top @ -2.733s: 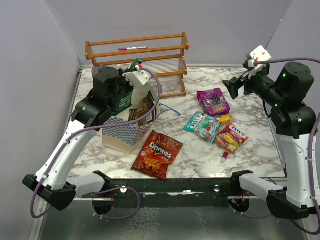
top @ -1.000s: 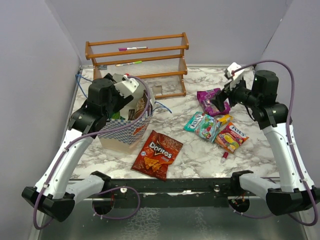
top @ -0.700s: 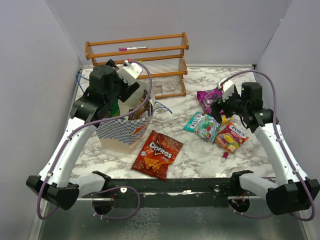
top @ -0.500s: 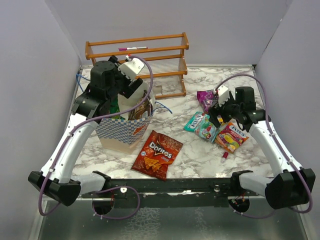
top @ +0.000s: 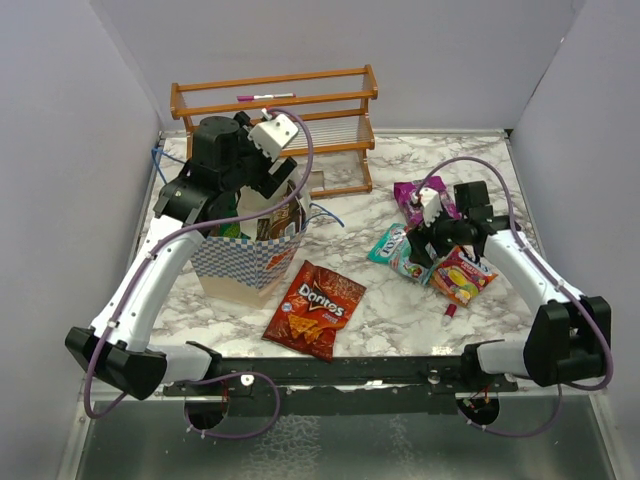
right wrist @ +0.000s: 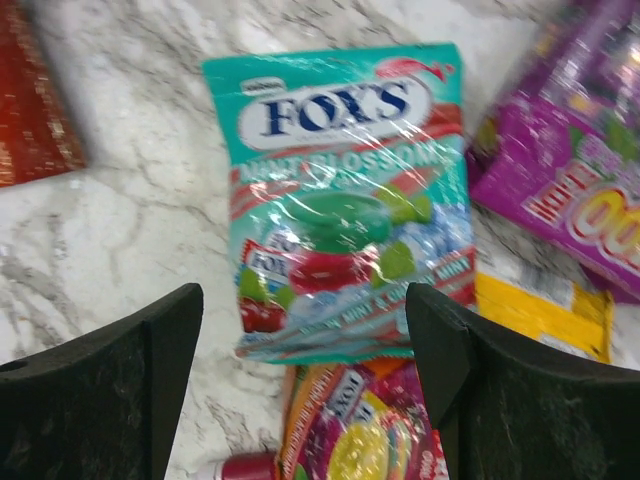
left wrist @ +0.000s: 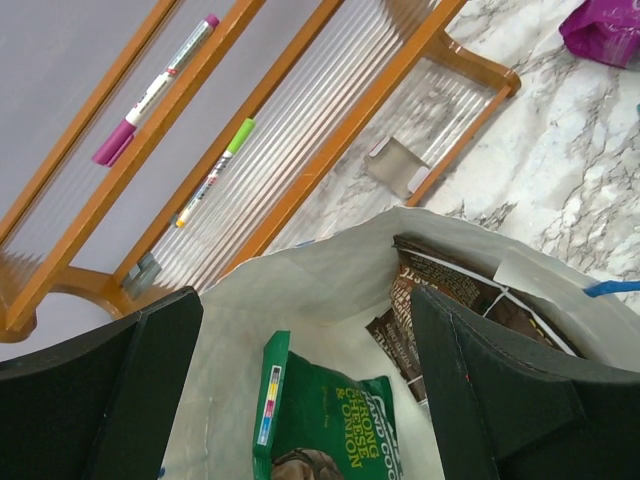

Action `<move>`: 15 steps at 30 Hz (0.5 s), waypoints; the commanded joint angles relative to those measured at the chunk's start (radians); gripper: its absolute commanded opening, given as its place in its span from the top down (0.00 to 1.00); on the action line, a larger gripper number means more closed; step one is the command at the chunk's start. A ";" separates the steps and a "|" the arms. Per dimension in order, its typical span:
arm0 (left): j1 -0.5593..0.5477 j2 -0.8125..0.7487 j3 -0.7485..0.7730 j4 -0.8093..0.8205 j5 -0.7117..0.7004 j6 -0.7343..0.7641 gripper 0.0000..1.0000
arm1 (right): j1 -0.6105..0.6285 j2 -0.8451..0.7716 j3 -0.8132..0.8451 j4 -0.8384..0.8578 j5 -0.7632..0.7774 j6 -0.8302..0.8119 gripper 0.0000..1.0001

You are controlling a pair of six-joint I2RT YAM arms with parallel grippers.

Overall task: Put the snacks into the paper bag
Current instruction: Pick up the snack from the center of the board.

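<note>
The checkered paper bag [top: 245, 265] stands upright at the left. My left gripper [top: 262, 185] hangs open just above its mouth, holding nothing. In the left wrist view my left gripper [left wrist: 305, 310] looks down the bag's white inner wall [left wrist: 330, 270] at a green chips packet [left wrist: 340, 410] and a brown packet [left wrist: 440, 295]. My right gripper [top: 428, 240] is low over the candy packs, open [right wrist: 305, 300], straddling the lower end of the teal pack [right wrist: 340, 200]. The magenta pack [right wrist: 570, 180] and the red-yellow pack [right wrist: 370, 440] lie beside it. The red Doritos bag [top: 315, 308] lies flat near the front.
A wooden rack [top: 275, 100] with markers [left wrist: 155, 90] stands behind the bag. A small red cap-like object [top: 450, 312] lies near the red-yellow pack. Grey walls close in the left, back and right sides.
My left gripper came down a little over the bag's mouth and opened wider. My right arm swung down and left from mid-air to just above the teal pack.
</note>
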 commanded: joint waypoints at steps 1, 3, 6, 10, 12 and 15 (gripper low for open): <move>0.004 0.000 0.050 0.003 0.055 -0.018 0.12 | 0.056 0.041 0.034 0.028 -0.233 -0.041 0.18; 0.004 0.004 0.057 0.015 0.041 -0.005 0.11 | 0.101 0.081 0.039 0.062 -0.273 -0.027 0.18; 0.004 0.011 0.078 0.029 0.014 0.014 0.10 | 0.184 0.149 0.047 0.107 -0.303 -0.015 0.19; 0.004 0.008 0.096 0.042 -0.004 0.026 0.09 | 0.297 0.247 0.062 0.182 -0.299 0.004 0.19; 0.004 0.003 0.098 0.045 -0.002 0.026 0.09 | 0.338 0.300 0.074 0.221 -0.290 0.017 0.19; 0.004 -0.002 0.098 0.045 0.008 0.025 0.09 | 0.387 0.382 0.099 0.270 -0.279 0.040 0.20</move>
